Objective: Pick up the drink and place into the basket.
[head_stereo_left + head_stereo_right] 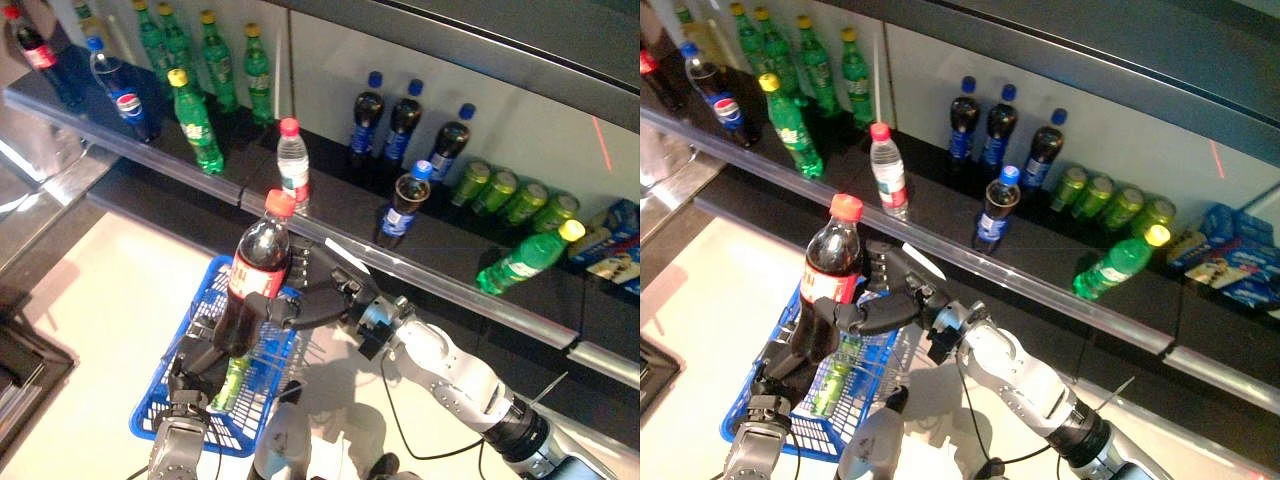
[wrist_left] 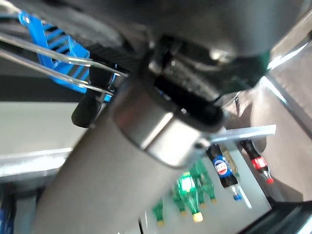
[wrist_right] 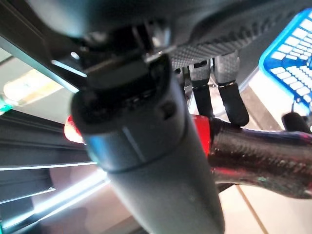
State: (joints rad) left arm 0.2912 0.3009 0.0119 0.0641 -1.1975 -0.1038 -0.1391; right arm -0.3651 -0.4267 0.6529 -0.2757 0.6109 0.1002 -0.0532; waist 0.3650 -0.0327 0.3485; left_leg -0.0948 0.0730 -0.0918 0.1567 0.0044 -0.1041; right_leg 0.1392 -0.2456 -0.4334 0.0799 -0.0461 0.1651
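The right arm reaches forward from the lower right, and its hand (image 1: 310,300) has the fingers curled in a grasp. The left hand (image 1: 200,365) is low, fingers gripping too.

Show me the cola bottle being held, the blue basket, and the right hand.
cola bottle (image 1: 252,272): left eye view, on its red label.
blue basket (image 1: 160,425): left eye view, on the near left wall.
right hand (image 1: 318,292): left eye view, on the palm beside the bottle, fingers curled round it.

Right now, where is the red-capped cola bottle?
In the head views the cola bottle is upright in the right hand, above the blue basket's far edge, in front of the shelf.
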